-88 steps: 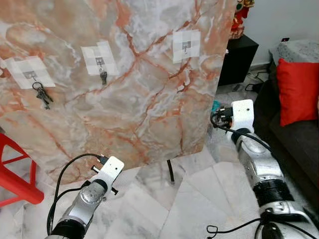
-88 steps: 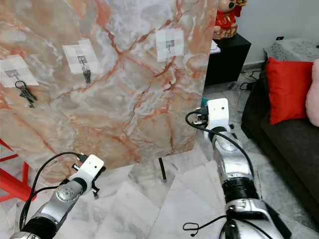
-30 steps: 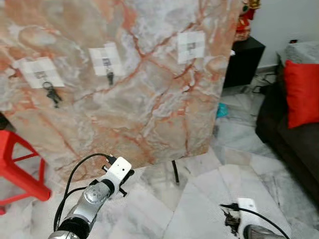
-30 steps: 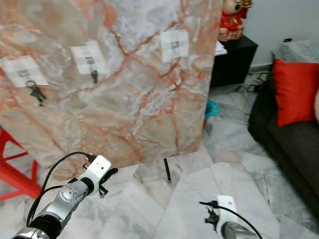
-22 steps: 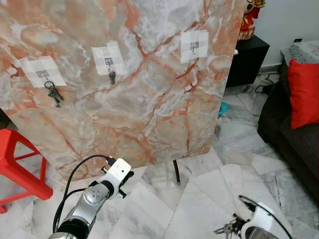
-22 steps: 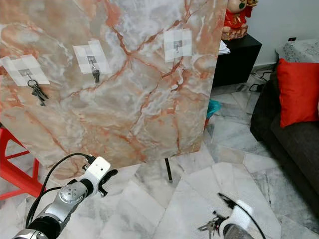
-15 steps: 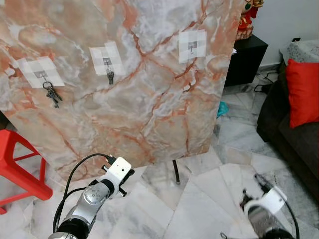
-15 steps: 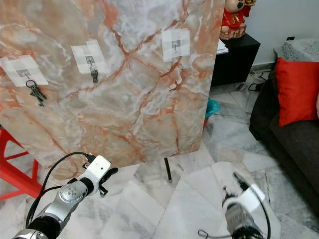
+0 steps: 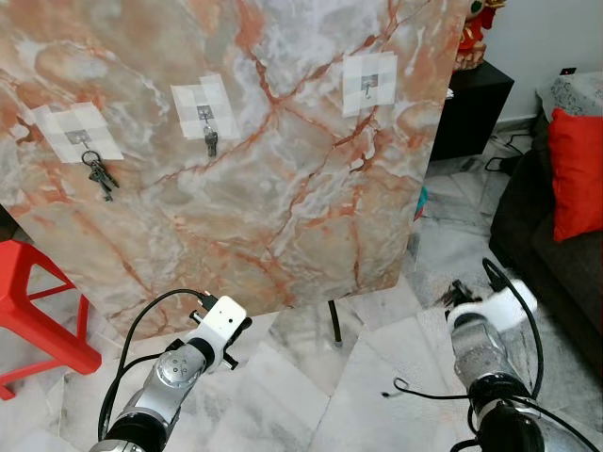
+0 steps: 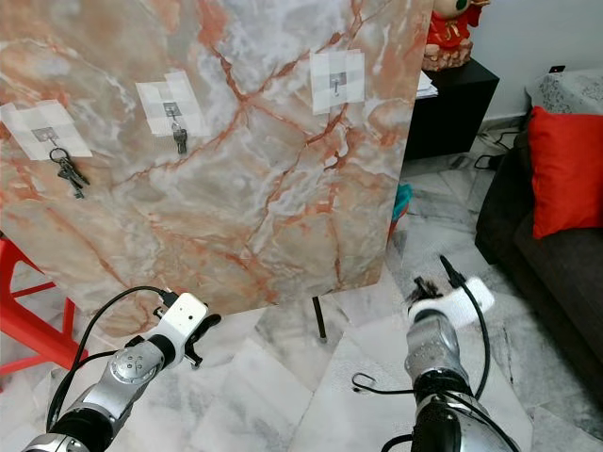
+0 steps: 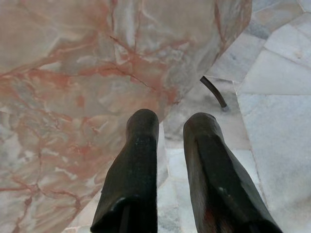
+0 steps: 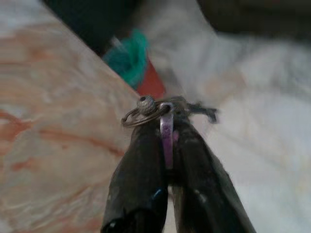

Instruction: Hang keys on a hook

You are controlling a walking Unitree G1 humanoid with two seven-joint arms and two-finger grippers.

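Keys [image 12: 167, 114] pinched in my right gripper [image 12: 167, 127], low beside the marble board [image 9: 283, 160].
Left gripper [image 11: 170, 121] slightly parted, empty; rightmost hook [image 9: 368, 89] bare; key teeth blurred.

No words, numbers or signs are showing anywhere that can be read. The white patches [image 9: 369, 83] on the marble board [image 9: 283, 188] are looking plain, with no writing on them.

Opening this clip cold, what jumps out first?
A big marble-patterned board stands tilted on the floor, with three taped hooks across its upper part: the two toward the robot's left each carry keys, the rightmost hook is bare. Low by the board's right edge, the right hand pinches a key ring; a red cushion glows far right.
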